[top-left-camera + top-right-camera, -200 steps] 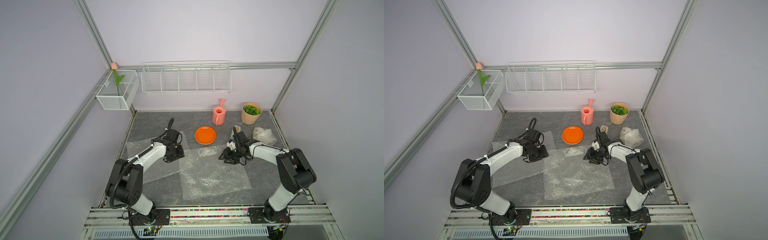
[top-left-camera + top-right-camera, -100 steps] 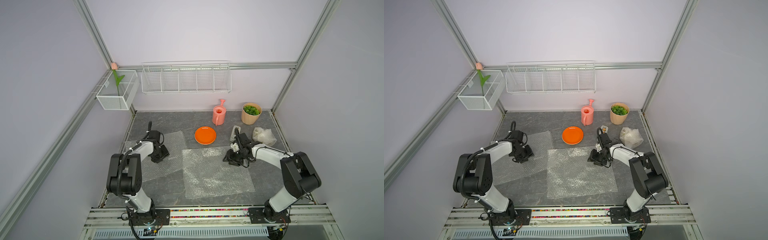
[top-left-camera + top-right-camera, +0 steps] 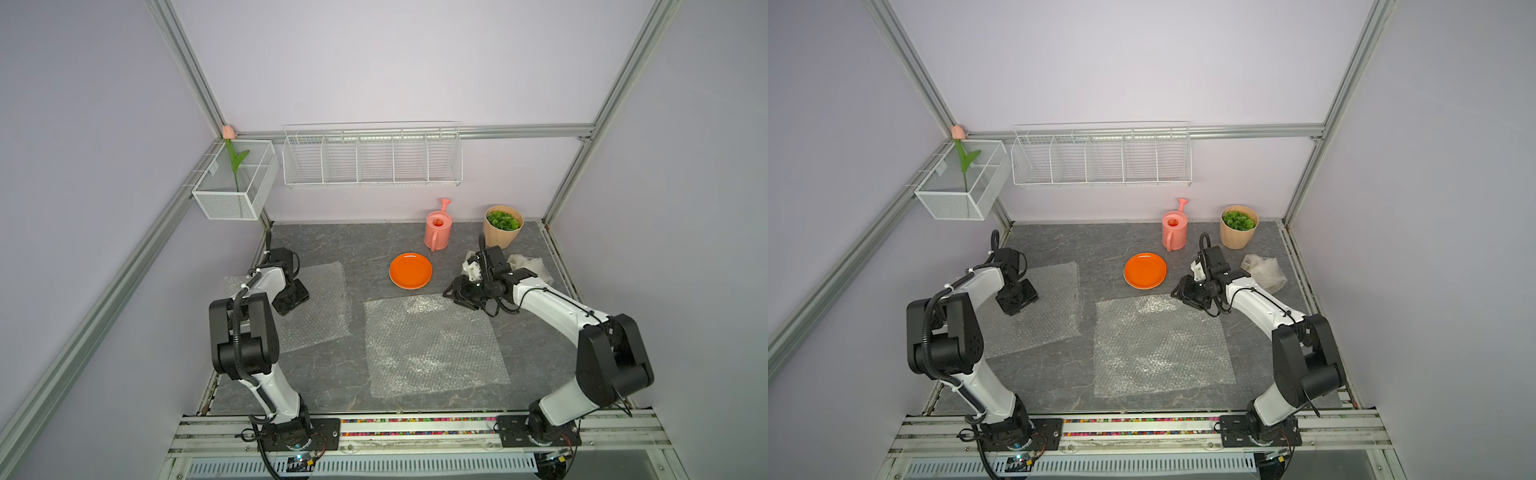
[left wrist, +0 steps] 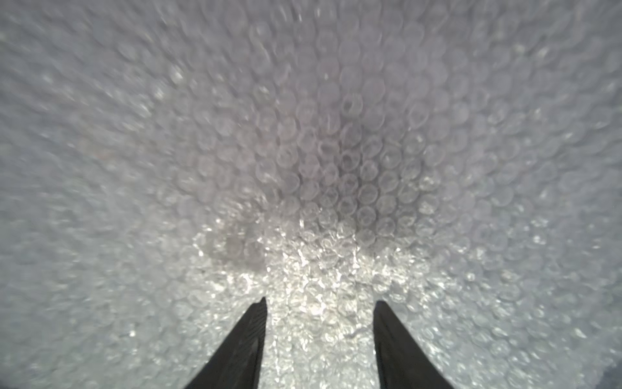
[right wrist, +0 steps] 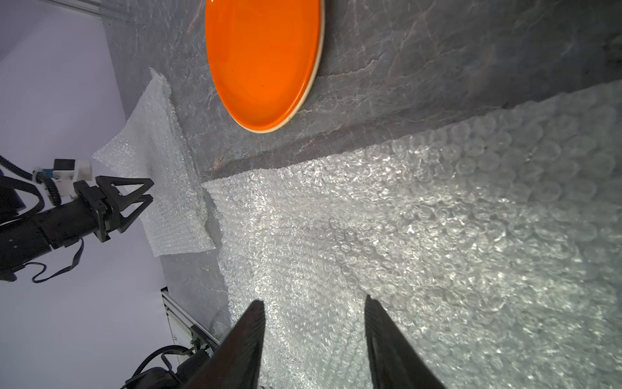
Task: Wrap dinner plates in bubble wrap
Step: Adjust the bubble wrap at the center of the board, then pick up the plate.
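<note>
A plain orange dinner plate (image 3: 410, 270) (image 3: 1145, 271) (image 5: 262, 64) lies bare on the grey mat. One bubble wrap sheet (image 3: 432, 345) (image 3: 1158, 345) (image 5: 420, 219) is spread flat just in front of the plate. A second bubble wrap sheet (image 3: 320, 307) (image 3: 1050, 307) (image 4: 303, 151) lies to the left. My left gripper (image 3: 291, 297) (image 3: 1017, 299) (image 4: 319, 301) hovers open over the left sheet, holding nothing. My right gripper (image 3: 459, 293) (image 3: 1185, 293) (image 5: 313, 299) stands open over the far right corner of the middle sheet, empty too.
A crumpled bubble wrap bundle (image 3: 528, 266) (image 3: 1264, 272) sits behind the right arm. A pink watering can (image 3: 438, 228) and a potted plant (image 3: 502, 226) stand by the back wall. White wire baskets (image 3: 372, 156) hang above on the wall.
My left gripper has drawn back to the left, away from the middle sheet. The middle sheet has shifted right and now lies flat, apart from the left sheet. The right gripper has risen a little.
</note>
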Motion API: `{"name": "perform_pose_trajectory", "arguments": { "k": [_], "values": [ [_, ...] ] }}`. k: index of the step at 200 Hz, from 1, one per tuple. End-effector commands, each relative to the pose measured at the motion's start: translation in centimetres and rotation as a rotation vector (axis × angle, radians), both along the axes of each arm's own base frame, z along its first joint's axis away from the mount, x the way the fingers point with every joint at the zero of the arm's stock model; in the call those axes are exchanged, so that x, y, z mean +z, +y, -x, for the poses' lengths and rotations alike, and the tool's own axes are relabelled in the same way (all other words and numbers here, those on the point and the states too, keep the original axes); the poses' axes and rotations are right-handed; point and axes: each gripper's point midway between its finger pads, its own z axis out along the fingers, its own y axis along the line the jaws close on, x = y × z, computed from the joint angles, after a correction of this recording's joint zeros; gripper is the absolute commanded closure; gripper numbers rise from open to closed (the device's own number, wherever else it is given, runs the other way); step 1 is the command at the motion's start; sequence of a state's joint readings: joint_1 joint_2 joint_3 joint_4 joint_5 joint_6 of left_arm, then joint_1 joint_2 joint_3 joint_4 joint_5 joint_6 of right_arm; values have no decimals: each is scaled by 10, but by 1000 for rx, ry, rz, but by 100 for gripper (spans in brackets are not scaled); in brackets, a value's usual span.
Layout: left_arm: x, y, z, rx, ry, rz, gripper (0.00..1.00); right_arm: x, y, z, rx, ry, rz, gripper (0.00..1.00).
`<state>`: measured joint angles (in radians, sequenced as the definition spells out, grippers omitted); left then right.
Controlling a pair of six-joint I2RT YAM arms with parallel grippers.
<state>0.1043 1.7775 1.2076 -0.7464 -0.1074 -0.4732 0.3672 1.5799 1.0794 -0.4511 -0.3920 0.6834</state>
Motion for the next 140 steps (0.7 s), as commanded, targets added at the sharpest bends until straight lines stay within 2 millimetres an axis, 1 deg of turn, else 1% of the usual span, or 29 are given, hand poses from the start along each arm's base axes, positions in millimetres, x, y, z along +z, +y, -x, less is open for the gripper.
{"name": "perform_pose_trajectory", "arguments": {
  "k": [1,5,15,30,46,67,87,99,111,127,140],
  "values": [
    [42,-6,-8,-57,-43,-87,46,-1,5,-11,-11,14,-20,49],
    [48,-12,-12,-74,-58,-87,46,-2,6,-14,-12,12,-21,49],
    [61,-40,-23,-137,-92,-64,46,-3,8,-22,-14,5,-21,49],
    [76,-92,-42,-237,-152,26,48,-9,9,-37,-21,0,-6,49],
    [81,-149,-59,-329,-189,123,51,-14,10,-54,-29,-3,-1,49],
    [75,-219,-75,-431,-210,222,58,-20,11,-75,-34,-8,-8,49],
    [63,-276,-84,-510,-193,282,70,-28,11,-92,-35,-14,3,49],
    [56,-301,-87,-541,-178,286,75,-33,9,-101,-42,-9,2,50],
    [47,-320,-89,-559,-150,286,78,-36,10,-108,-49,-7,-6,50],
    [33,-334,-92,-560,-112,264,84,-40,11,-118,-53,-13,-10,50],
    [20,-341,-94,-559,-85,256,87,-45,14,-124,-49,-11,-18,50]
  ]
}}
